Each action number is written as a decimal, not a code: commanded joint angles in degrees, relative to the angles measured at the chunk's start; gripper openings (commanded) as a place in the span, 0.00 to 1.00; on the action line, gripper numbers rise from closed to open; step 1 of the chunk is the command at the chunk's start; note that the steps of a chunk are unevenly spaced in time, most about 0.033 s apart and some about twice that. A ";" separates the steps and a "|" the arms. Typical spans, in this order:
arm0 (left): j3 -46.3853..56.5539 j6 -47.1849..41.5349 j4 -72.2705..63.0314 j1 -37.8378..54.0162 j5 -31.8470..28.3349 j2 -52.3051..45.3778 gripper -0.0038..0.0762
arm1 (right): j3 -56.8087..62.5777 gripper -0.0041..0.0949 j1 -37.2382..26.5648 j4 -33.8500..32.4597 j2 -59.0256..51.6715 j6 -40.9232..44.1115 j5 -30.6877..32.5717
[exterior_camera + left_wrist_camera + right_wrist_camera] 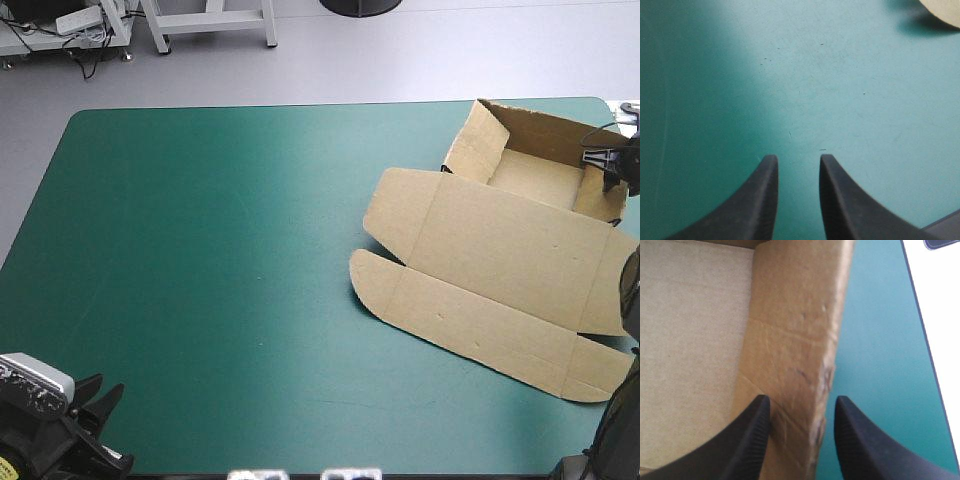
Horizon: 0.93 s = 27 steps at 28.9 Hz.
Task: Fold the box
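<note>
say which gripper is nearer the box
Right. The right gripper straddles a side wall of the box; the left gripper hangs over bare cover at the near left corner.

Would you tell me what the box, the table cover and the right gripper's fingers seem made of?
The box: brown cardboard, matte; fibrous face, creased folds, scuffed edge. The table cover: a smooth teal-green sheet, perhaps vinyl or rubber; soft sheen, fine scratches. The fingers: black, probably rubber or plastic; fine ribbing.
</note>
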 commanded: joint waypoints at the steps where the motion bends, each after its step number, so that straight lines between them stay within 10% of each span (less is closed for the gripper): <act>1: -1.18 -0.16 -0.55 -0.30 1.38 0.91 0.30 | -2.43 0.57 -0.15 -1.02 -3.90 -1.21 -0.47; 12: -1.18 -0.16 -0.39 -0.30 -0.43 0.91 0.30 | -10.36 0.56 -0.15 2.06 -16.11 -2.20 0.75; 18: -1.18 -0.16 -0.39 -0.30 -1.09 0.91 0.30 | -10.36 0.03 -0.15 20.65 -28.14 -6.88 0.75; 27: -1.18 -0.16 -1.80 -0.30 -3.99 0.91 0.30 | -6.00 0.04 0.54 33.59 -48.57 -8.65 0.75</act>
